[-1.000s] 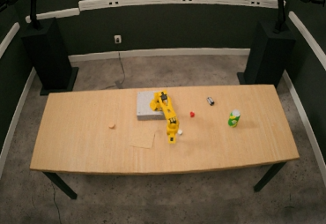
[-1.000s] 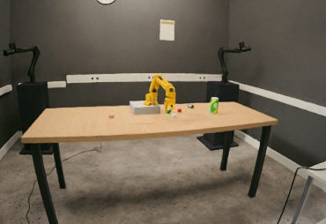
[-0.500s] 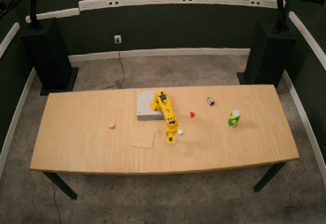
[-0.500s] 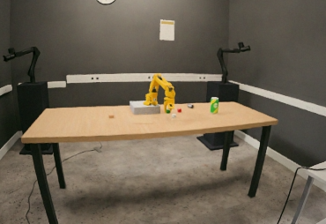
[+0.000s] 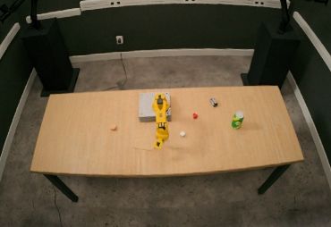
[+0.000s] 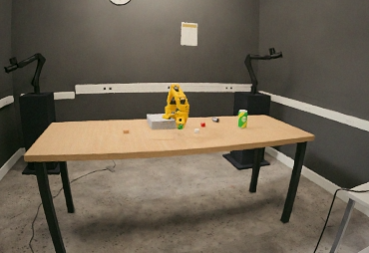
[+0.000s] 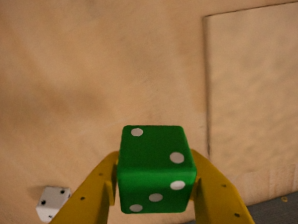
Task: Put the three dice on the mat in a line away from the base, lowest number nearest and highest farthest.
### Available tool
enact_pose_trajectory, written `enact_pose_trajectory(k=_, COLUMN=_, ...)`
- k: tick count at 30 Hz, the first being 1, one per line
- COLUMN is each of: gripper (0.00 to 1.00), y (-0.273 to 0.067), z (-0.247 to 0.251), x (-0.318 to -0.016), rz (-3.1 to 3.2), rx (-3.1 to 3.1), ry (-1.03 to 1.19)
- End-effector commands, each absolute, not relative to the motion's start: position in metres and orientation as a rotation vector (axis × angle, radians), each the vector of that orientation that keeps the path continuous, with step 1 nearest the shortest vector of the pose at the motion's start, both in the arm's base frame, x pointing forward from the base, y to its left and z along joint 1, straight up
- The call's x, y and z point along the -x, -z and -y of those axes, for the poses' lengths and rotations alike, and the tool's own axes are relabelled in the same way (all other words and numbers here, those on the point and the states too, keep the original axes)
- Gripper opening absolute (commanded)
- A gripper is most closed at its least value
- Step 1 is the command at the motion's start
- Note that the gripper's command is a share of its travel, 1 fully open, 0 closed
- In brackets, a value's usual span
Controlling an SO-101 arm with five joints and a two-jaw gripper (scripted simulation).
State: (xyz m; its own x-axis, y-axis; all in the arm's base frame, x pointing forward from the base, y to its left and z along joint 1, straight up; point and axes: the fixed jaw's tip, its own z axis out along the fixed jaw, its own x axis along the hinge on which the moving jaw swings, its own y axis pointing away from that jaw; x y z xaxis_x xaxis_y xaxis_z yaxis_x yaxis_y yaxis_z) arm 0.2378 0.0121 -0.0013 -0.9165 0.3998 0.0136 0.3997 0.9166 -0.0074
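While aloft: green die [image 7: 156,169] clamped in the yellow gripper [image 7: 152,197]
White die [image 7: 52,202]: on the table [image 7: 100,75]
Mat [image 7: 252,95]: beside the gripper

My worktop [image 5: 80,144] is a long slab of pale wood. On it, just in front of my grey base block [image 5: 148,105], lies a thin mat [image 5: 142,143] of nearly the same colour. A white die [image 5: 182,133] sits to the right of the mat, a red die [image 5: 195,115] farther right. Beyond them are a small dark cylinder [image 5: 214,102] and an upright green can [image 5: 237,120]. A small orange piece [image 5: 114,128] lies well left.
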Motion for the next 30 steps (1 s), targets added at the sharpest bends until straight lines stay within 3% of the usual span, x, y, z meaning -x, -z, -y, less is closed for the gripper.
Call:
enact_pose_trajectory(k=1, gripper=0.00, y=0.003, z=0.022, x=-0.244, rz=3.006, rx=0.837, ry=-0.005)
enact_pose_trajectory(k=16, gripper=0.00, y=0.005, z=0.105, x=-0.233, rz=2.827, rx=1.323, ry=0.000)
enact_pose_trajectory(k=30, gripper=0.00, y=0.006, z=0.114, x=-0.230, rz=2.803, rx=1.373, ry=0.001)
